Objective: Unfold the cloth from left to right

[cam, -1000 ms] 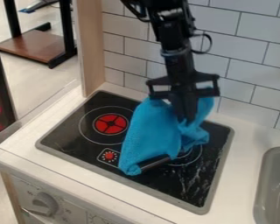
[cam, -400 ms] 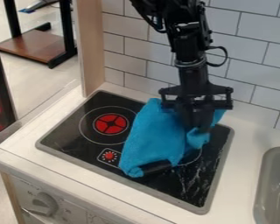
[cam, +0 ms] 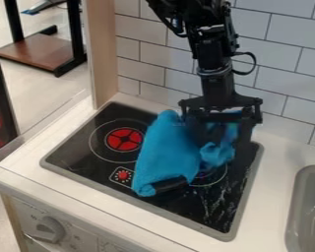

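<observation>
On hob (cam: 78,150), 1 blue cloth (cam: 161,157) at gripper (cam: 220,140); print (cam: 75,237) nr knob (cam: 50,229).

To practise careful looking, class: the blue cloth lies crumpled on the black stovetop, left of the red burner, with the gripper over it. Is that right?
No: the camera view shows the blue cloth right of the red burner, not left, crumpled on the black stovetop with the gripper over it.

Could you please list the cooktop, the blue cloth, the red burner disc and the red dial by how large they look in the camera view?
Largest to smallest:
1. Cooktop
2. Blue cloth
3. Red burner disc
4. Red dial
</observation>
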Robot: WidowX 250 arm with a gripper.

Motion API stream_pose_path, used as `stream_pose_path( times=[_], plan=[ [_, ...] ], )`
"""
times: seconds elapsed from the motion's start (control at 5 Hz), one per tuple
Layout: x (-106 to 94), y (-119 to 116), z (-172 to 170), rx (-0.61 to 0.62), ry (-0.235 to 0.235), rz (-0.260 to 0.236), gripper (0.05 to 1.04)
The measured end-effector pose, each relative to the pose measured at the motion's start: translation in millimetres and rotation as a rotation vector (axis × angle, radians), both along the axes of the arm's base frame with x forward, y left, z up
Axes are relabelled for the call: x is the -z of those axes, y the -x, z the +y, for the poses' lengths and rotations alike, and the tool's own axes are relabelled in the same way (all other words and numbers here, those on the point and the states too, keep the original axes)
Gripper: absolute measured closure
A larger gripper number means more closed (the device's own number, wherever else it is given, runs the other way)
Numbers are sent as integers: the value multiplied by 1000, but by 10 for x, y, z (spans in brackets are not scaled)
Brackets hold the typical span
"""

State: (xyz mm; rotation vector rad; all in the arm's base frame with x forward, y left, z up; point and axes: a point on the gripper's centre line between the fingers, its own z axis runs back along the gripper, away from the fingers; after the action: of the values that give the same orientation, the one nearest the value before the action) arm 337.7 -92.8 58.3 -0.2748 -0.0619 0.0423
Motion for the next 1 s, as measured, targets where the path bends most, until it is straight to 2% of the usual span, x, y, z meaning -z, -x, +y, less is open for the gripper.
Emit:
stream_pose_path(
  times=[0.2,0.4,0.6,0.8,1.0],
  plan=[
    [-82,6,-6,-1,20,-10,75],
    [-249,4,5,3,34,-47,85],
    [-391,53,4,18,54,-55,85],
    [-501,94,53,22,59,-75,85],
    [-536,142,110,54,51,-63,85]
  ],
)
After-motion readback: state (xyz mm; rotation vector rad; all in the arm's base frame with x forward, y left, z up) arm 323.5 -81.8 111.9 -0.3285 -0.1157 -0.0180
